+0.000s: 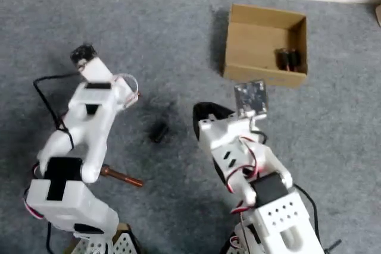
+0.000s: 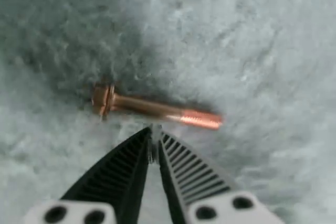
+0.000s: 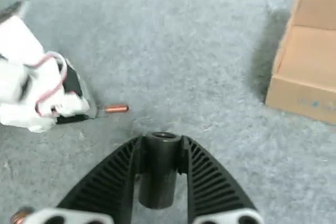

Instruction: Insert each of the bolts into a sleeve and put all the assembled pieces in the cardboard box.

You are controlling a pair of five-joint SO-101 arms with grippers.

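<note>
HIGH VIEW
Surface: grey carpet (image 1: 178,28) across the whole table.
Left arm (image 1: 89,117): stretched up the left side of the view.
Right arm (image 1: 238,147): rises from the lower right, its end near the middle of the view.
Loose bolt (image 1: 122,177): copper, flat on the carpet, one end tucked under the left arm.
Loose sleeve (image 1: 159,131): black, on the carpet between the two arms.
Cardboard box (image 1: 262,77): open, upper right, well apart from both arms' bases.
Assembled pieces (image 1: 288,58): dark, inside the box against its right wall.

LEFT WRIST VIEW
Left gripper (image 2: 153,141): fingers closed together, nothing between them.
Near bolt (image 2: 152,108): copper, lying crosswise on the carpet just beyond the fingertips; contact cannot be told.

RIGHT WRIST VIEW
Right gripper (image 3: 160,145): clamped on the held sleeve.
Held sleeve (image 3: 159,169): black tube, gripped on both sides, open end facing up, its hole visible to the camera.
Far bolt (image 3: 115,108): copper, on the carpet just beside the left arm's end.
Cardboard box (image 3: 299,100): off to one side, apart from the gripper.
</note>
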